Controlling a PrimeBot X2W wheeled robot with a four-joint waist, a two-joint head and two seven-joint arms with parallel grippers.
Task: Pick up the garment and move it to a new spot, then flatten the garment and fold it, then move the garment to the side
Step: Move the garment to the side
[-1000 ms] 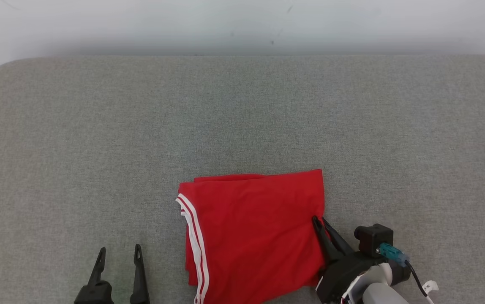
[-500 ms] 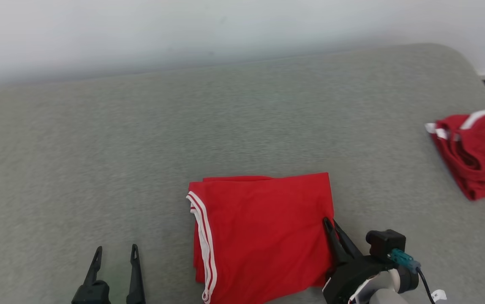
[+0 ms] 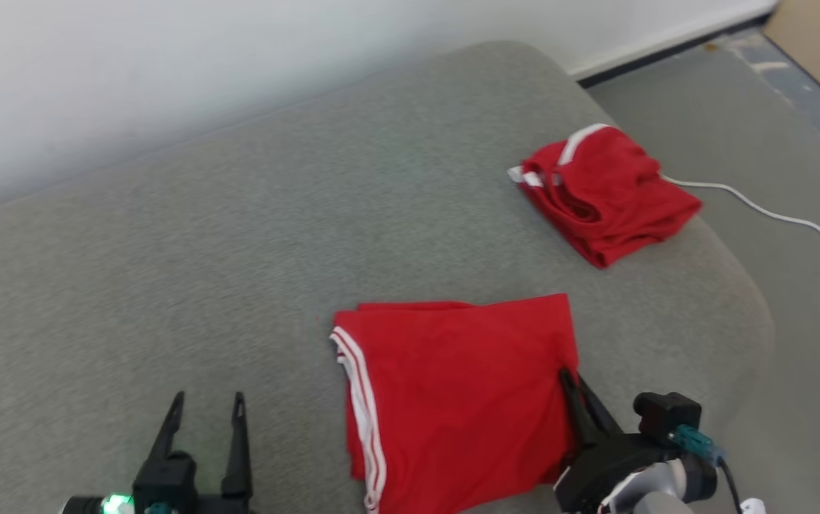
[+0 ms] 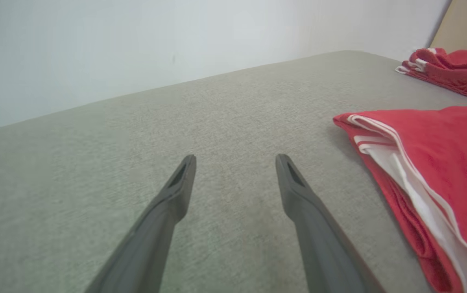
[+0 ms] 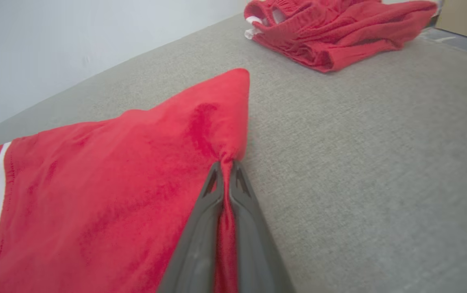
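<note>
The garment [image 3: 460,392] is red with white stripes along its left edge and lies folded flat on the grey cushion [image 3: 238,250]. My right gripper [image 3: 573,382] is shut on the garment's right edge; in the right wrist view the cloth [image 5: 136,183] bunches between the closed fingertips of this gripper [image 5: 226,167]. My left gripper [image 3: 208,403] stands open over bare cushion, left of the garment. In the left wrist view its gripper [image 4: 235,159] has nothing between the fingers, and the garment's striped edge [image 4: 420,162] lies to the right.
A second red garment [image 3: 603,189], crumpled, lies at the cushion's far right corner. Beyond the cushion's right edge is grey floor [image 3: 774,143] with a white cable [image 3: 774,214]. A pale wall [image 3: 167,71] runs along the back.
The head camera has swung to the right, bringing the second red garment, the floor and the cable into view. The right gripper stays shut on the garment's edge; the left stays open.
</note>
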